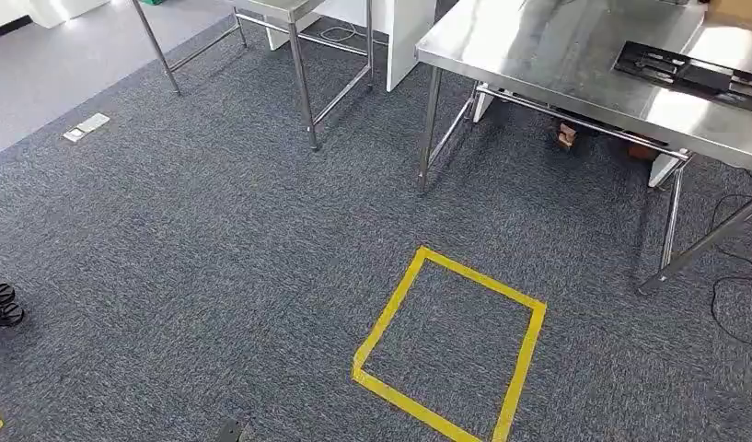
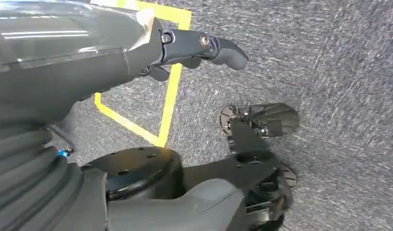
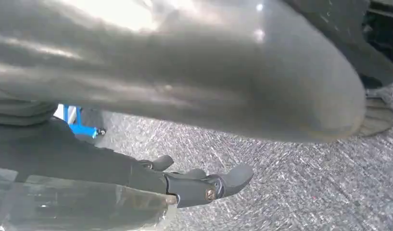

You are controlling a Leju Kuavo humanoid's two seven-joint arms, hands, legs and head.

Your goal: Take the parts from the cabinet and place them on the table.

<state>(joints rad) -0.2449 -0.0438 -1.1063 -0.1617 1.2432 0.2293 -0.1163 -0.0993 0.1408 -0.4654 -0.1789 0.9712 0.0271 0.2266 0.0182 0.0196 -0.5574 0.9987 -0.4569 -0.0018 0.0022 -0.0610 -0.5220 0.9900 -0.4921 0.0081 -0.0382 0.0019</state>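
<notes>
While the head view looks down on grey carpet [image 1: 215, 239], a small white flat item [image 1: 86, 126] lies far left on it, and dark wheel-like parts [image 1: 1, 307] sit at the left edge. Further right stand the steel legs of a frame [image 1: 303, 87], then a square of yellow tape [image 1: 450, 345] stuck to the carpet, and at the upper right a steel counter [image 1: 556, 55]. On that counter, near its far right end, lies a black part [image 1: 694, 74], flat and slotted (its detail is too small to read). Dark cables [image 1: 735, 276] trail on the carpet below the counter's right legs.

Seen from the left wrist, the left hand [image 2: 194, 48] hangs above the carpet beside a corner of the yellow tape. Its fingers [image 2: 225, 50] are gently curled and loosely apart, with nothing between them and nothing touching them. Beyond them sit dark pieces of the robot's own body.

Seen from the right wrist, the right hand [image 3: 199, 185] also hangs over the carpet, with a blue object [image 3: 76, 120] on the floor behind the arm. Its fingers [image 3: 235, 175] reach forward, slightly bent, and hold nothing; they rest on nothing either. A large blurred grey shape crosses that picture, and I cannot tell what it is.
</notes>
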